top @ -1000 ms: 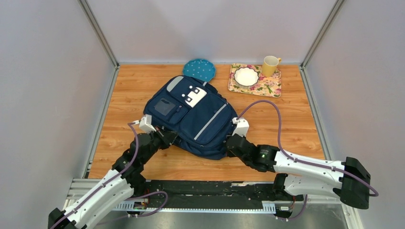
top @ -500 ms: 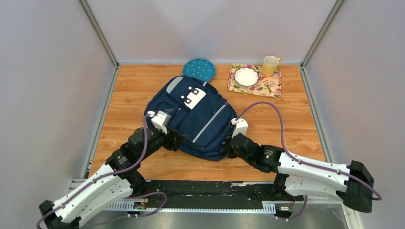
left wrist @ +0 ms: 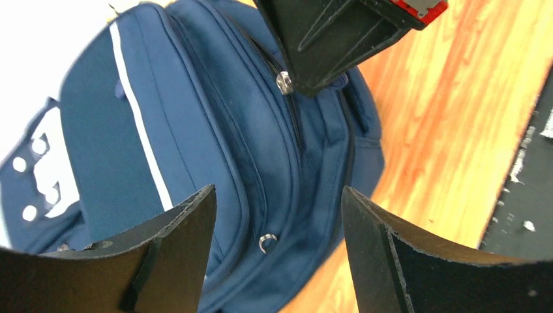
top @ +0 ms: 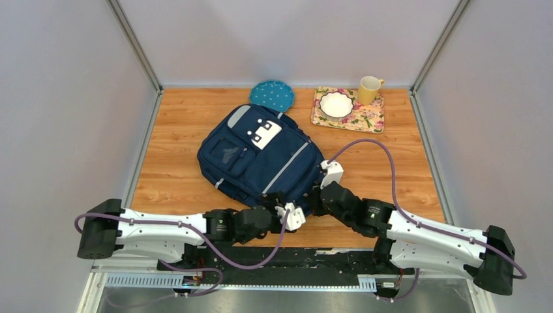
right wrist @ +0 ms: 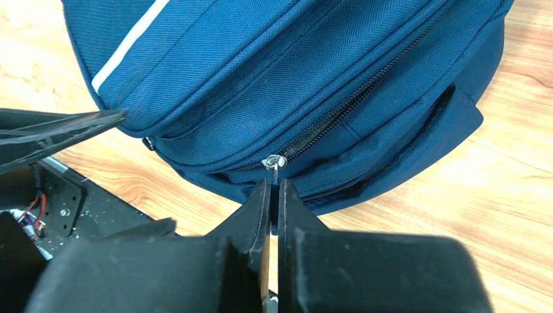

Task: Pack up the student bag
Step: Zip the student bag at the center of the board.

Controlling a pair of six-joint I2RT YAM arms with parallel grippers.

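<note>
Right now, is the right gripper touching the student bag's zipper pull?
Touching. The right wrist view shows the right gripper shut on the zipper pull of the student bag.

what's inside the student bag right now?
Can't see inside. The student bag lies front-up on the table, and the zip stretch in the right wrist view is parted only a little; fabric covers the contents. The right hand pinches the zipper pull.

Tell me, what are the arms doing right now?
Right gripper shut on zipper pull of navy backpack. Left gripper open, empty, beside it. Nothing in the way.
</note>
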